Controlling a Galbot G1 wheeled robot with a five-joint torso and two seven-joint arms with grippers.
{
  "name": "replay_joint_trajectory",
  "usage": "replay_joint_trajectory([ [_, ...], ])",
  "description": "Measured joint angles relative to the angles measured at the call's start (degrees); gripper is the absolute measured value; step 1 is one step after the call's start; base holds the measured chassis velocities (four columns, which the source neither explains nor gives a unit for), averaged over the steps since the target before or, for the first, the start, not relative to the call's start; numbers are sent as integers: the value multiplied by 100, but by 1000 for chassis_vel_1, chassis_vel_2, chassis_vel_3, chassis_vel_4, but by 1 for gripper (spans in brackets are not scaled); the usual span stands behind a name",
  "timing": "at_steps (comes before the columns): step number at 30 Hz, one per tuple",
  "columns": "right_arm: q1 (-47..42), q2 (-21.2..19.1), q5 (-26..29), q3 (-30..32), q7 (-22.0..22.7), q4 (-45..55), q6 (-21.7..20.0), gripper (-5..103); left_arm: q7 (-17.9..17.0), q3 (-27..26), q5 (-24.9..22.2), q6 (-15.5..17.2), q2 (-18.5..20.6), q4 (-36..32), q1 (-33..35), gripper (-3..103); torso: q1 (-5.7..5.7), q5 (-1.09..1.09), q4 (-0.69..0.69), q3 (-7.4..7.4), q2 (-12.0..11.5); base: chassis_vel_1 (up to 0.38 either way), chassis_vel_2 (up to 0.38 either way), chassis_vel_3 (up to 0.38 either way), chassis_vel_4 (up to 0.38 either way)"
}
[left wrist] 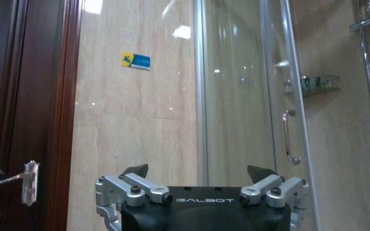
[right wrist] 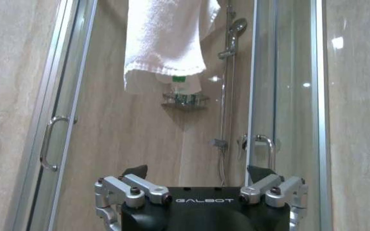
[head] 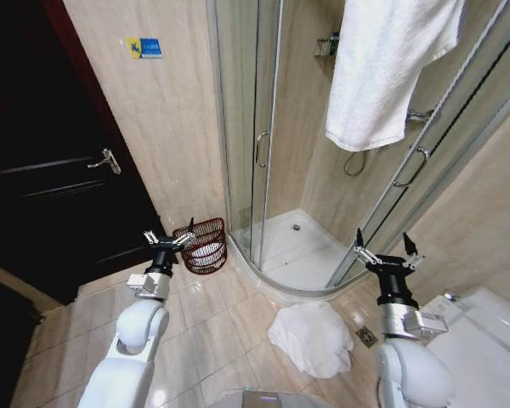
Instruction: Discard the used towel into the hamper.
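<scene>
Waiting to start: both grippers, left [head: 168, 240] and right [head: 386, 252], spread wide, empty; next means reaching the floor towel [head: 313, 337] for the hamper [head: 201, 245].

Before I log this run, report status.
Both pincers open, raised: left, right. Crumpled white towel on floor, untouched. Wicker hamper by shower door. Path clear.

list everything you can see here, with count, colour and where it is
towel on floor: 1, white, crumpled on tiles before the shower
hanging towel: 1, white, draped over the shower's top
hamper: 1, reddish-brown wicker, by the wall left of the shower, something white inside
shower enclosure: 1, glass, corner
door: 1, dark, left
sticker: 1, blue-yellow, on wall
left gripper: 1, open, raised near the hamper
right gripper: 1, open, raised right of the shower
</scene>
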Motion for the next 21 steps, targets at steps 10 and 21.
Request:
replay_joint_trajectory([
  [10, -47, 0, 9, -11, 13, 76, -16, 100, 38, 29, -88, -240, 11, 1, 43, 100, 132, 0, 0, 152, 282, 0, 0, 0, 0],
  [21, 1149, -855, 1033, 3, 443, 176, -930, 100, 103, 36, -74, -584, -31, 64, 269, 100, 146, 1, 1, 169, 312, 0, 0, 0, 0],
])
